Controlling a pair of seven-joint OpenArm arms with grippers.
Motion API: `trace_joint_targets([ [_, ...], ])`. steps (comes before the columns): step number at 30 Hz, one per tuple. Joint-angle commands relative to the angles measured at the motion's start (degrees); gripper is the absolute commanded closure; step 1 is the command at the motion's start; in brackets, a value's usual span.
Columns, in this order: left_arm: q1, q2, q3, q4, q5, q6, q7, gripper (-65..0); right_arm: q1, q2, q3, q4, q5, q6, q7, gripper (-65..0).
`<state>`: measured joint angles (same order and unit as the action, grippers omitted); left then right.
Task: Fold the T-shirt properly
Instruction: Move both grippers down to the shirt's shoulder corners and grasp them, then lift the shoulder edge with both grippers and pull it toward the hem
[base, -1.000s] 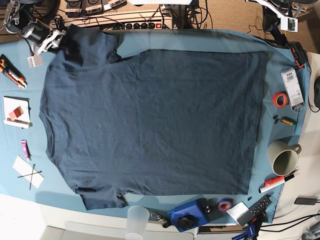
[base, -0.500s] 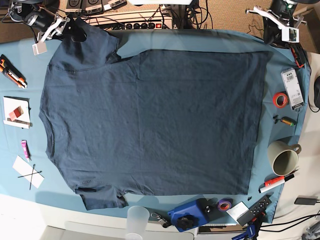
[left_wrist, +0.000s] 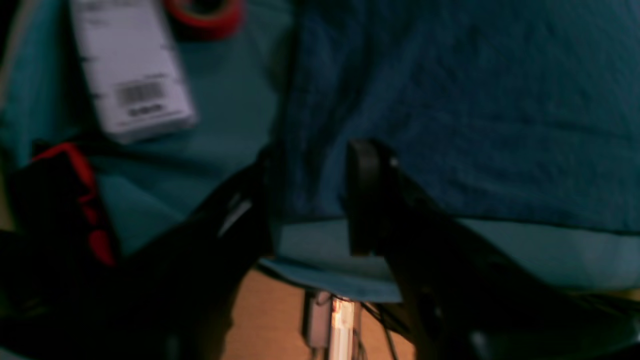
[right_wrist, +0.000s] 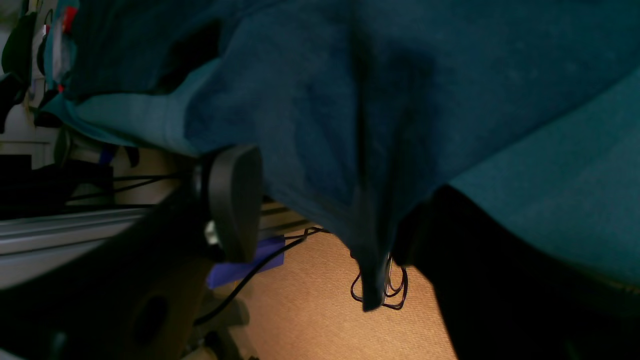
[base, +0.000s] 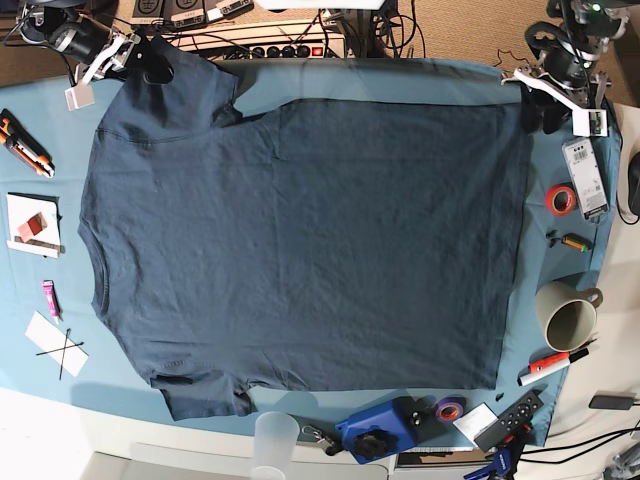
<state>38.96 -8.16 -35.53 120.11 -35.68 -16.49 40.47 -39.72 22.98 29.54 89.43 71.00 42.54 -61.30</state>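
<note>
Currently pre-grasp: T-shirt (base: 300, 240) flat on the teal cloth (base: 420, 78). Left gripper (left_wrist: 310, 200) spread, apparently straddling the hem corner; right gripper (right_wrist: 325, 210) agape at the sleeve (nothing pinched). Next: clamp both.

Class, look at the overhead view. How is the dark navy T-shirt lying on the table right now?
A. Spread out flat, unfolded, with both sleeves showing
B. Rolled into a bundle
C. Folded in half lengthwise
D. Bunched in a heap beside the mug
A: the T-shirt lies spread flat over the teal table cloth, with one sleeve at the top left and one at the bottom left, and no fold yet made.
</note>
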Motion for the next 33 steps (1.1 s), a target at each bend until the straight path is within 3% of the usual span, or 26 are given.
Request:
trace_joint_targets([
  [1,0.2,-1.4,-0.3,-0.5,-1.7,0.0,0.0,-21.1,-0.5,0.4,-0.1,-0.4,-7.0,-2.5,-3.7,-38.0],
  [12,-4.9,-3.3,-0.3,-12.6,-11.1,-9.4,2.2,-24.1,-0.3,0.4,-0.1,-0.4,-7.2,-2.5,-4.5,-38.0],
  [18,-8.9,-3.3,-0.3,-20.3,-10.8,-9.6,2.9,-24.3,-0.3,0.4,-0.1,-0.4,-7.2,-2.5,-4.8,-38.0],
  [23,-9.9,-3.2,-0.3,-23.2,-19.3,-10.6,16.0,-24.3,-0.2,0.4,-0.1,-0.4,-7.1,-2.5,-4.3,-38.0],
  [28,-10.6,-2.8,-0.3,-23.2,-21.4,-10.5,16.4,-22.2,0.4,0.3,-0.1,-0.4,-6.1,-2.5,-3.8,-37.9],
  [30,-11.4,-2.8,-0.2,-23.2,-21.3,-10.3,16.7,-16.3,1.1,0.3,-0.1,-0.4,-6.1,-2.5,-3.8,-33.0],
  [33,-12.1,-2.8,-0.2,-23.2,-20.9,-10.4,16.5,-1.9,2.8,0.3,-0.1,-0.4,-6.1,-2.5,-3.8,-15.1],
])
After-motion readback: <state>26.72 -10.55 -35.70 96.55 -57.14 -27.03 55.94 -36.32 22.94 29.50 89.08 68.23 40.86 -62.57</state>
